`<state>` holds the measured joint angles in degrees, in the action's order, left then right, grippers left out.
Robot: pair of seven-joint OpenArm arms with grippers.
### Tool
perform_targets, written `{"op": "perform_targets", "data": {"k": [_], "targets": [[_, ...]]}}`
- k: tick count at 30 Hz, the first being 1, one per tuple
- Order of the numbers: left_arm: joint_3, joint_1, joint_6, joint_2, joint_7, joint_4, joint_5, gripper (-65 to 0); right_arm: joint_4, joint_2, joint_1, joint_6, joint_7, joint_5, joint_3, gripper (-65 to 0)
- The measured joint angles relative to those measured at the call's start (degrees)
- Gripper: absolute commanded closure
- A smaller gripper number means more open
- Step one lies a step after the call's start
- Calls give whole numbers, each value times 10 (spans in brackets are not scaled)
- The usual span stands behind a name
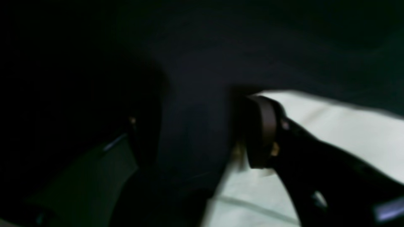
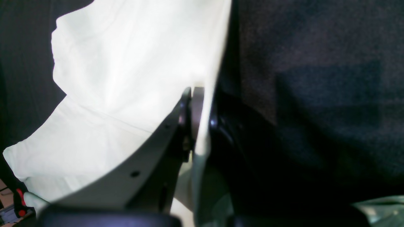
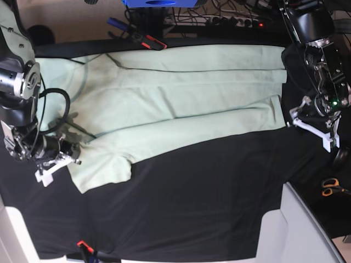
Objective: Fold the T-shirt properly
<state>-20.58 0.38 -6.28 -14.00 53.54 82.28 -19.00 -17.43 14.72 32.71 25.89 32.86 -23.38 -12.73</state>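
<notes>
**A:** Where was the T-shirt (image 3: 175,104) at that point?

**B:** Spread across the far half of the black table cover (image 3: 197,197), lying lengthwise from one arm to the other. It was pale mint, partly folded over itself along its length, with a sleeve (image 3: 101,167) sticking out toward the near side at the end where the right arm stood.

**A:** And the right gripper (image 2: 197,94)?

**B:** Clamped tight on the shirt. In its wrist view the two fingers were pressed together with a fold of pale cloth running between them. From the base view it sat right at the edge of the shirt, beside that sleeve.

**A:** The left gripper (image 1: 195,132)?

**B:** Its fingers stood apart, with only dark table cover showing between them. One finger (image 1: 262,132) was up against the shirt's corner, the pale cloth lying beside and behind it, but nothing was pinched (the picture was dim and blurred, so I couldn't say whether it actually touched). In the base view that gripper was just off the shirt's other end.

**A:** Anything else about?

**B:** A pair of orange-handled scissors (image 3: 330,188) lay on the table beyond the left arm, well away from the shirt. Cables (image 3: 236,16) were tangled behind the far edge.
</notes>
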Motion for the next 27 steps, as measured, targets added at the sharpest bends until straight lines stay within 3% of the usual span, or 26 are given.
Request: {"op": "perform_targets", "data": {"k": [5,11,14,20,27], "targets": [[1,-35,0,-5,0,-66,-84,-417,0,1,0,0,1,0,0,-3],[1,-79,2,1,0,-155,-85,-417,0,-2,0,0,2,0,0,-3],[8,-76,2,1,0,-161,-83,-415,0,-7,0,0,2,0,0,-3],[93,-75,2,3,-6,-162,-85,-415,0,-10,0,0,2,0,0,-3],[97,-77,3,7,-5,-163,-83,-410,0,-16,0,0,2,-2,0,-3]]}}
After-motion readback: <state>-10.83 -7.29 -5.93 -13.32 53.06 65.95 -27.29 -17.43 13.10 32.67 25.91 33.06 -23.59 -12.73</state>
